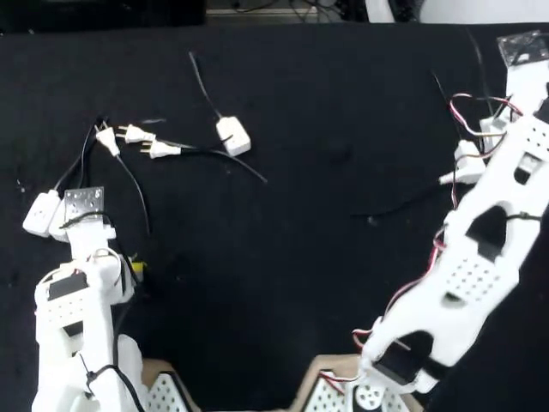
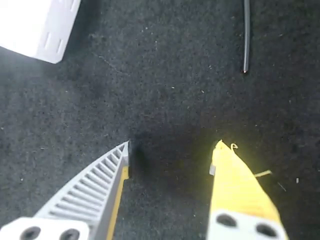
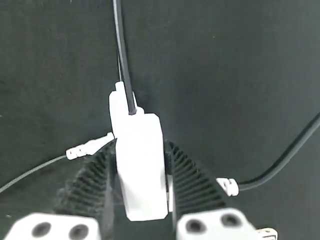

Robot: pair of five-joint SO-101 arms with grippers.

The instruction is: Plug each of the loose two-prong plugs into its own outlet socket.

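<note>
Three loose white two-prong plugs (image 1: 137, 134) with black cords lie close together at the far left of the black table. One white outlet socket (image 1: 233, 135) rests right of them, and two more sockets (image 1: 41, 213) lie at the left edge. My left gripper (image 2: 172, 147) hovers open just over bare cloth, with a socket corner (image 2: 35, 25) ahead of it and a cord end (image 2: 245, 37) to the other side. My right gripper (image 3: 140, 149) is shut on a white corded socket (image 3: 141, 170), which sits at the far right (image 1: 467, 160) in the high view.
Two thin cords with white tips (image 3: 82, 149) (image 3: 227, 186) run out on either side of the held socket. A black cord (image 1: 395, 206) trails across the table's right half. The right arm's red and white wires (image 1: 467, 107) loop near the far right edge.
</note>
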